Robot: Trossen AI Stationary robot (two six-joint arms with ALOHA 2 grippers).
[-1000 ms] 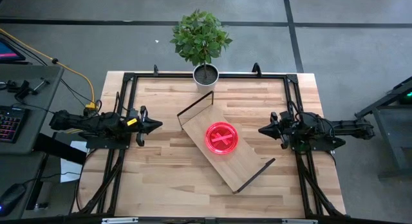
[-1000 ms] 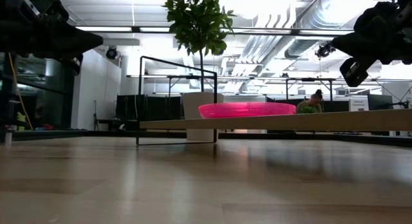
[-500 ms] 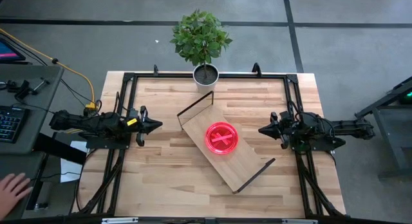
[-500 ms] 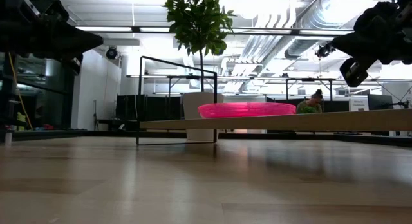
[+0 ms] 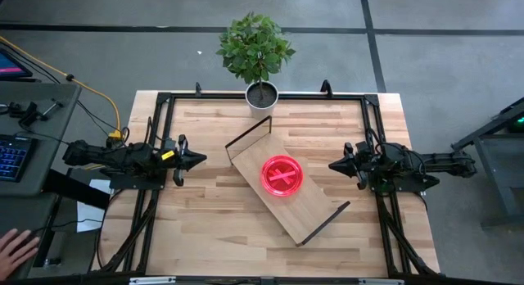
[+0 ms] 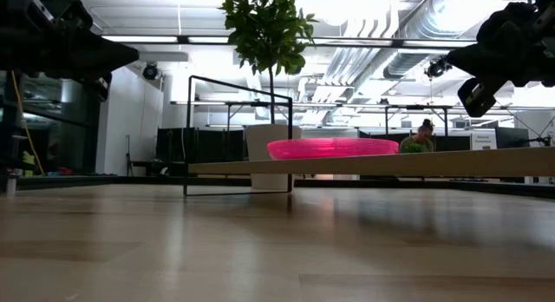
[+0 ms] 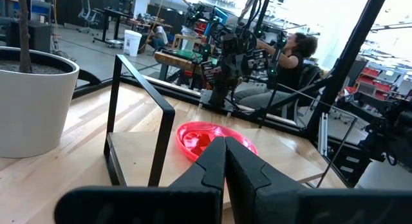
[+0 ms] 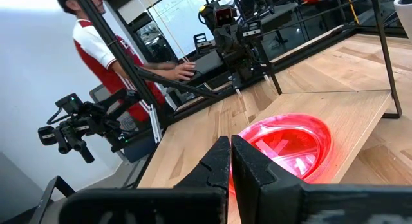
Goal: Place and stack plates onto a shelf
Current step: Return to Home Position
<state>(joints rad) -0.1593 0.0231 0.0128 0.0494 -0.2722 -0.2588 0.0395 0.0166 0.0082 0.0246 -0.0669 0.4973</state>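
A person's hand (image 5: 16, 251) shows at the near left corner of the high view, off the worktop (image 5: 205, 228) and below a keyboard (image 5: 10, 160) on a side desk. The left arm (image 5: 123, 158) lies along the worktop's left edge and points toward the middle. The left jaws are closed tip to tip with nothing between them, held above the wood and well apart from the shelf.

At the middle of the far edge stands a plant (image 5: 255, 46) in a white pot (image 5: 262, 94). Just in front of it, the shelf (image 5: 315, 207) lies at a slant across the centre of the worktop, with 1 black wire frame (image 5: 250, 137) at the end by the pot and the other frame (image 5: 325, 222) at the near end. The plates (image 5: 282, 175) sit as 1 pink-red stack on the board, nearer the pot end. How many are in the stack cannot be told.

The right arm (image 5: 409, 164) lies along the right edge, facing the left arm. The right jaws are also pressed together and empty, clear of the shelf.
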